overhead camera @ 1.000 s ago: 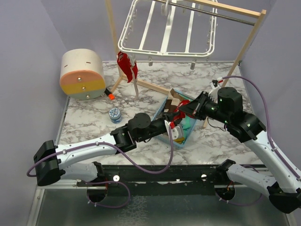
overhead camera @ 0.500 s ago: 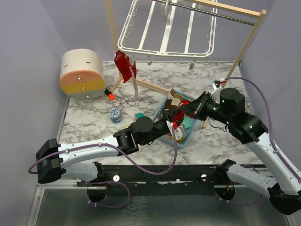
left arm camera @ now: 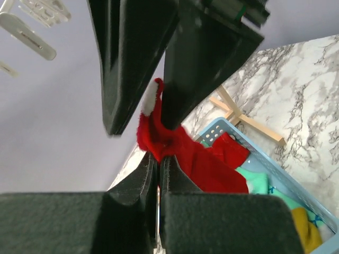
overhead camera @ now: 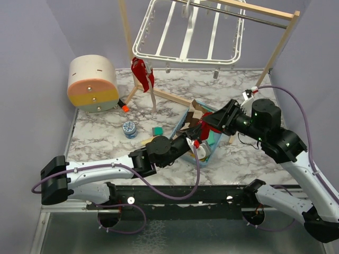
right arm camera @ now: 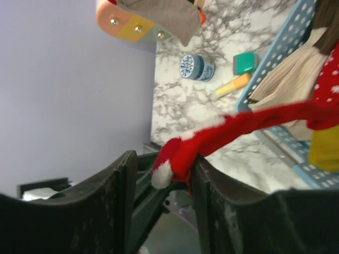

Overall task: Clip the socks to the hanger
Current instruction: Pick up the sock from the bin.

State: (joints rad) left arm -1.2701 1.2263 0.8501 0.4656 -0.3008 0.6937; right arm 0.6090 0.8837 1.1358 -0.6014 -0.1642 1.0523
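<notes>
The left tool (left arm camera: 157,159) is pinched shut on a red sock (left arm camera: 183,153), its fingers nearly meeting on the fabric. The right tool (right arm camera: 161,161) stands partly open, with the sock's white-tipped end lying between its fingers, so I judge it has no real grip. The sock hangs stretched between the two tools just above the light-blue basket (left arm camera: 286,180) on the marble bench (overhead camera: 106,140). It is well apart from the hanger (overhead camera: 188,32), which is slung from the wooden stand (overhead camera: 278,50) at the far side. This looks like a hand-over, with the clipping itself not yet begun. Next, the right tool should draw clear of the toe without snagging it. The left tool should then carry the sock up to a free clip, which will likely need the other tool to press it open. The left wrist view alone shows the pinch, along with teal and yellow socks in the basket. The right wrist view shows the gap in its own jaws. The top view takes in the hanger, where a second red sock (overhead camera: 142,74) already dangles at the near-left corner, but the arms hide the grip from it.
</notes>
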